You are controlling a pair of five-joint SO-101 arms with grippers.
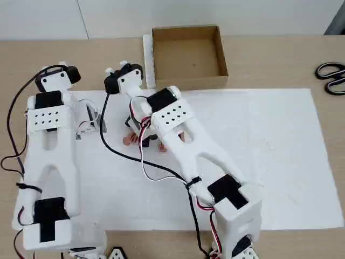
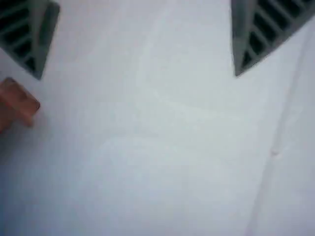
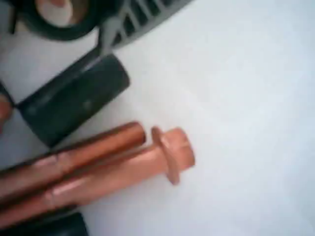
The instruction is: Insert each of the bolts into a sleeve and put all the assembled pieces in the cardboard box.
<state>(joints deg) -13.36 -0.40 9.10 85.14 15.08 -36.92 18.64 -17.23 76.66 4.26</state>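
My left gripper [image 2: 142,54] hangs open over the white mat [image 2: 162,157], its fingertips [image 2: 34,44] wide apart with nothing between them. A copper bolt head [image 2: 17,101] shows beside it. In the high view this gripper [image 1: 92,121] is at the mat's left part. My right gripper [image 1: 136,128] sits low over a cluster of parts just right of it. Two copper bolts [image 3: 98,162] lie side by side there, one with its flanged head [image 3: 174,152] showing. A dark sleeve [image 3: 74,101] lies next to them. Another dark sleeve [image 3: 56,14] shows end-on with copper inside.
The cardboard box [image 1: 186,82] stands open at the mat's far edge, behind the right gripper. Black scissors [image 1: 331,77] lie at the far right of the table. Cables trail from both arms across the mat [image 1: 259,151], which is bare on its right half.
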